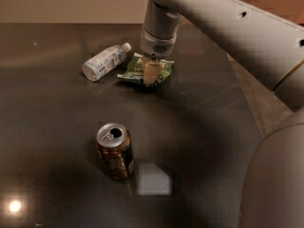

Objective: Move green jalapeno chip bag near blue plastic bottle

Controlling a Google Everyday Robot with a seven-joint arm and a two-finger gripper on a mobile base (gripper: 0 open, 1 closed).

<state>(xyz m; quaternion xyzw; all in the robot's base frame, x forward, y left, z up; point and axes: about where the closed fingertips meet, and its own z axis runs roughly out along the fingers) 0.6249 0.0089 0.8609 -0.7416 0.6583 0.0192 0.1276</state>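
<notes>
Dark glossy tabletop [57, 127] fills most of the view; pale wall strip along the top edge, grey floor [259, 96] past the table's right edge.

Gripper [151, 75]: at the back centre of the table, pointing straight down from the grey arm [223, 23], which reaches in from the upper right. It is down on the green jalapeno chip bag [129, 73]. One tan finger pad [151, 70] faces the camera, set against the bag's middle. Jaws partly open and opening at the foil, which crumples up on both sides of the pad. Nothing else is in contact with the gripper.

Green jalapeno chip bag: lies low on the table under the gripper, crinkled, long side running left to right. Whether its underside touches the table or is just off it, I cannot tell.

Blue plastic bottle [103, 61]: on its side just left of the bag, white cap toward the upper right and toward the bag's near corner. A small gap shows between cap and bag; not touching.

Other items: brown drink can [115, 151], upright, tab opened, in the foreground, well apart from bag and bottle and off the line between them. Pale rectangular patch [153, 178] on the table just right of the can. Bright lamp reflection [14, 206] at lower left. A large grey arm segment [275, 184] covers the lower right corner.
</notes>
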